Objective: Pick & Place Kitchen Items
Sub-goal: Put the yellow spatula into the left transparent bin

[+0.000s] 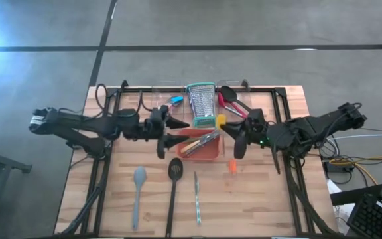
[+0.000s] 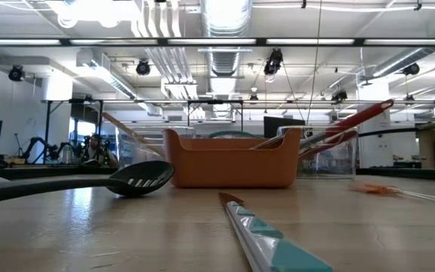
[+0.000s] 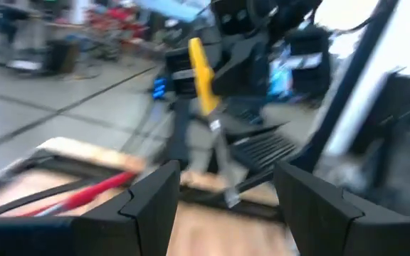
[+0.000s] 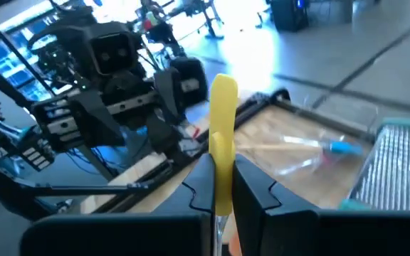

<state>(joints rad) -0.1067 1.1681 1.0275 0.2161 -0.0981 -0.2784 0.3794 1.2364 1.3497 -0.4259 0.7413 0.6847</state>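
Wooden butcher-block table on a grey concrete floor, and both your arms meet over its middle. Your right gripper is clamped tight on a yellow-handled utensil: in the right wrist view the fingers press both sides of the yellow handle, which stands up between them. That gripper hangs above the table just beside the upright steel grater with teal rims and the orange plastic tray.

Your left gripper sits facing it from the other side of the tray, jaws spread wide and holding nothing; the left wrist view shows its two dark fingers well apart with bare table between.

Inside the orange tray lie several slim tools, a wooden-handled one among them; you cannot tell each one. A blue-headed tool lies in a clear bin behind the tray. A black spoon and a red spoon lean in the clear bin beside the grater.

On the table in front of the tray you have, side by side and apart: a grey spatula, a black slotted turner, a slim teal-handled knife, and a small orange-headed tool near the tray's right corner.
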